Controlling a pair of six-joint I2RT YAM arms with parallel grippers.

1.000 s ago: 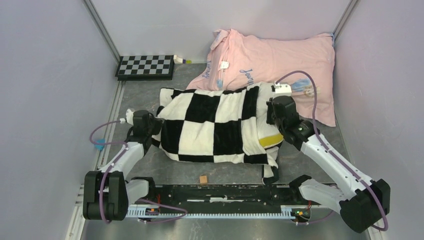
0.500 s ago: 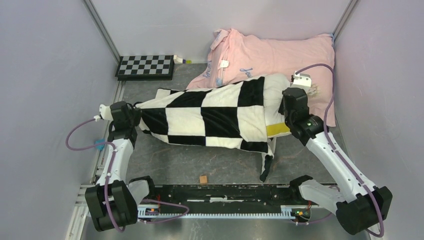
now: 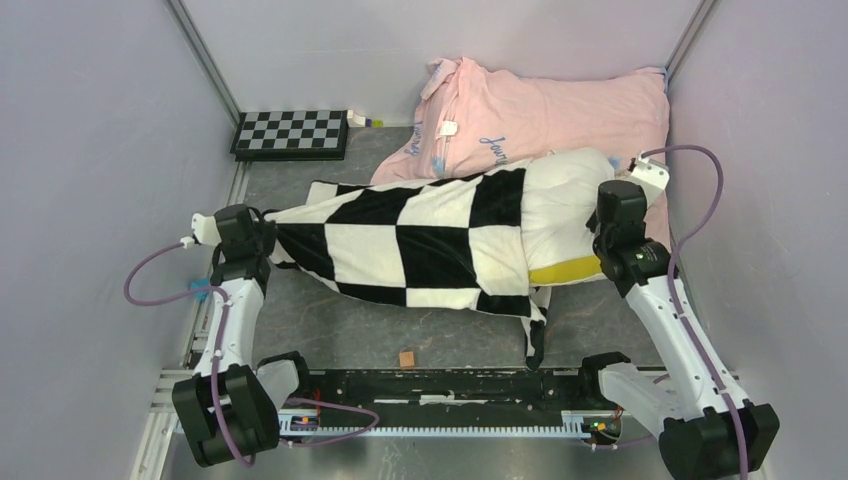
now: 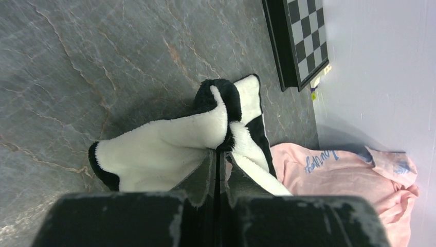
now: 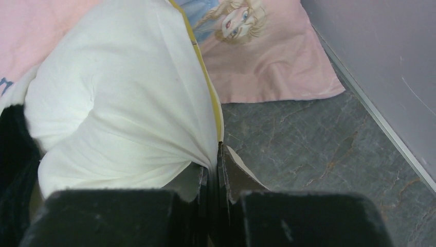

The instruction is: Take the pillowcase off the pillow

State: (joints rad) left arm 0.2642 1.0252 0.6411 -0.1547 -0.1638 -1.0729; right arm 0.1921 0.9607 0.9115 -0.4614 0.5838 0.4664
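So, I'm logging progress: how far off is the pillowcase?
Done: the pillow is bare at its right end. In hand: left pincer shut on the pillowcase's left end, right pincer on the pillow's yellow-trimmed edge. Left: the rest looks covered by the case.

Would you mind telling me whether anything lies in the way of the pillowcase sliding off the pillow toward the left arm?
Nothing visible does. The left pincer is shut on the pillowcase's left end, the right pincer on the pillow edge, and the checkerboard plate sits farther back, off the line between them.
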